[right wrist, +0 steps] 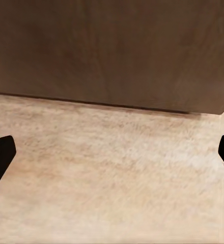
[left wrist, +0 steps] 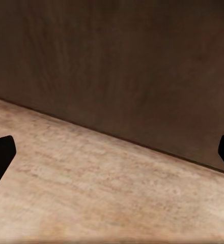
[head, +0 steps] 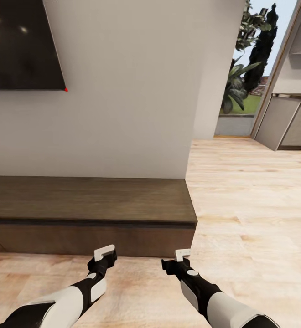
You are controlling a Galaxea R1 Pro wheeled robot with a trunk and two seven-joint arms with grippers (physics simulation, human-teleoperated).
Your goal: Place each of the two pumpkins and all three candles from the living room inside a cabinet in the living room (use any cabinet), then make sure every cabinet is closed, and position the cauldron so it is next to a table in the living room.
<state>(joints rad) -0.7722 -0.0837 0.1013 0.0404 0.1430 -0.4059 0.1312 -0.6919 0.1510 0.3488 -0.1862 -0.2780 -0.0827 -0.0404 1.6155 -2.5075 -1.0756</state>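
Both arms reach forward and low over the pale wood floor (head: 241, 214), white forearms angled inward, black wrists leading. On the left gripper (head: 106, 253) the fingers (left wrist: 0, 155) stand wide apart, their black tips at opposite edges of the left wrist view with bare floor between them. On the right gripper (head: 182, 256) the fingers (right wrist: 0, 152) are spread just as wide and hold nothing. Just beyond both grippers stands the cabinet (head: 91, 214), a long, low dark-brown unit whose long axis runs sideways along the white wall (head: 123, 91); its front is flush and closed, so its inside is hidden, and its top is bare. A dark screen (head: 18, 43) hangs above it. Farther right, a doorway shows plants (head: 241, 68) and grey kitchen cupboards (head: 289, 120).
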